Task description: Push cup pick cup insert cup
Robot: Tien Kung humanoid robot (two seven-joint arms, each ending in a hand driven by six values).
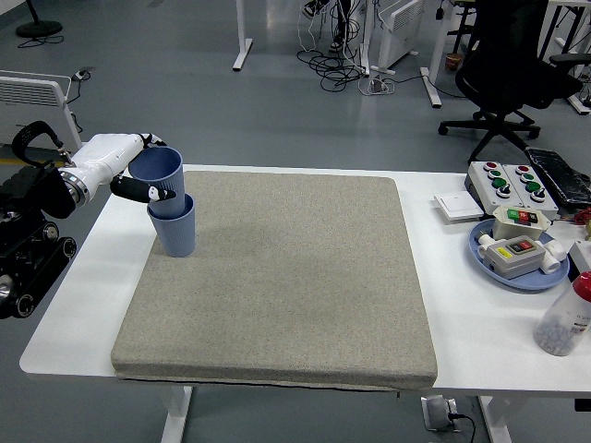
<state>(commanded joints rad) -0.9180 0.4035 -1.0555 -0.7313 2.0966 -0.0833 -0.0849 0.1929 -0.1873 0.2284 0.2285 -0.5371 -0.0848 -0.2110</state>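
Note:
Two blue cups stand nested at the far left of the grey mat. The lower cup sits upright on the mat. The upper cup is pushed into it and leans slightly left. My left hand, white with black fingers, comes in from the left edge and wraps around the upper cup, a fingertip showing on its near side. My right hand does not show.
At the right of the white table are a blue plate with button boxes, a control box, a white switch plate and a red-capped bottle. An office chair stands beyond the table.

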